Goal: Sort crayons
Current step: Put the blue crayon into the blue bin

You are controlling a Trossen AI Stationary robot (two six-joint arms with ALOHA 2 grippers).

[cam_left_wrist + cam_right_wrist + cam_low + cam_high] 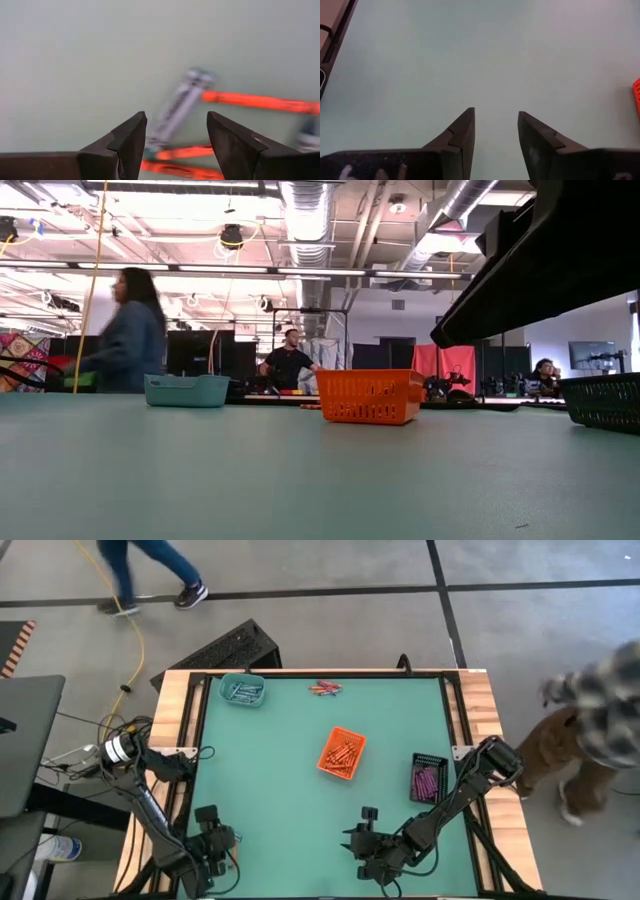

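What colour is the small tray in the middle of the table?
Orange plastic mesh tray, clearest in the low view.

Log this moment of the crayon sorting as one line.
left gripper: open over loose crayons | right gripper: open, empty, above bare mat | orange tray: mid-table, crayons inside

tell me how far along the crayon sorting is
Mostly done: the teal tray, orange basket and black basket each hold crayons. In hand: nothing; the open left gripper hovers over a grey crayon and orange ones. Left: those, plus a small loose pile at the far edge.
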